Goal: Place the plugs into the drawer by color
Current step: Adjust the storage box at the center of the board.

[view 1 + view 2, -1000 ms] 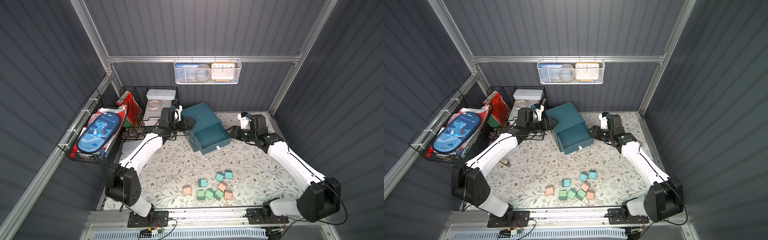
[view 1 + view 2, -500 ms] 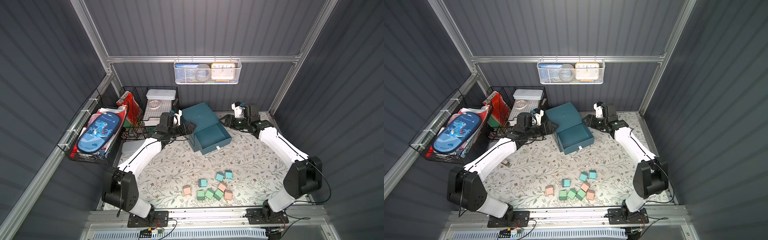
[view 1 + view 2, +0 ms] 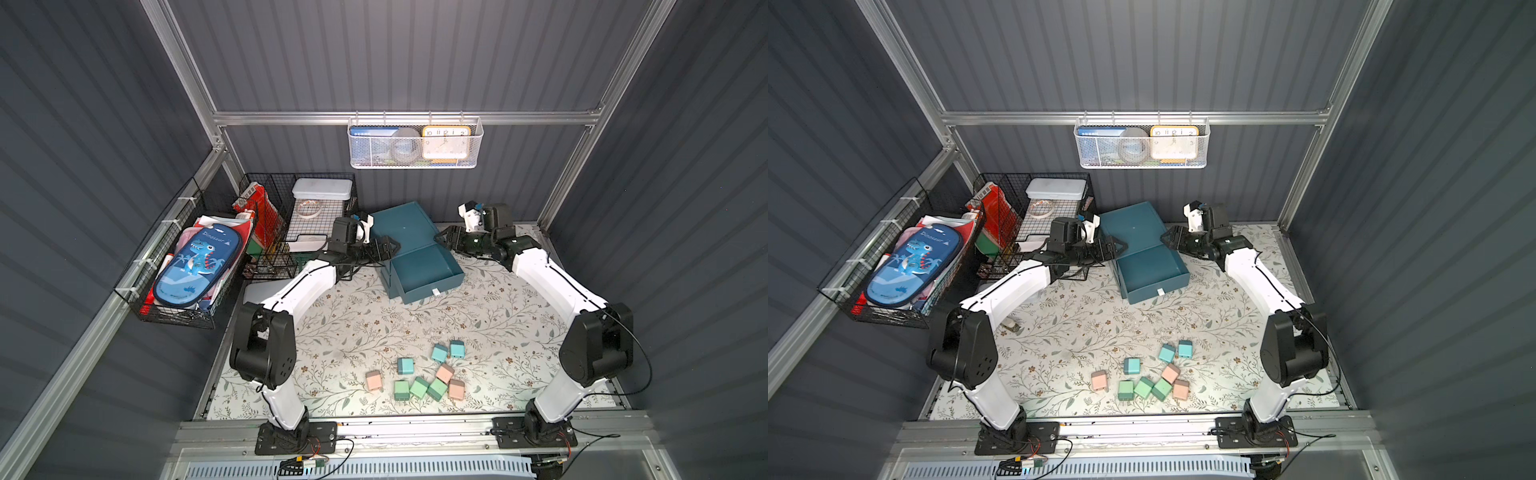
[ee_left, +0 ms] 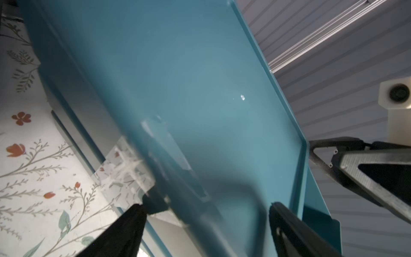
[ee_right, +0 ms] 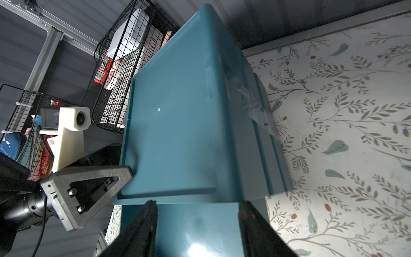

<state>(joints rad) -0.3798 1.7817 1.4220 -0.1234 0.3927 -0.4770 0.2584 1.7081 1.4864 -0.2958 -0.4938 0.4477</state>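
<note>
Teal plugs (image 3: 439,353) three, pink plugs (image 3: 445,372) three, green plugs (image 3: 419,387) three, one drawer (image 3: 401,226)

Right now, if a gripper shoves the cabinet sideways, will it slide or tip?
It looks like hard, glossy plastic, so the cabinet is probably stiff and slippery to grip. Clear tape seems to stick only to its own panels, not to the mat, so it will likely slide. Its pulled-out drawer looks empty, so tipping forward seems unlikely.

Enclosure: grey ribbed walls (image 3: 415,54), aluminium frame (image 3: 291,118).
Floral worktop (image 3: 353,324); white mesh basket (image 3: 361,153) on rear rail; black wire baskets (image 3: 299,174).
</note>
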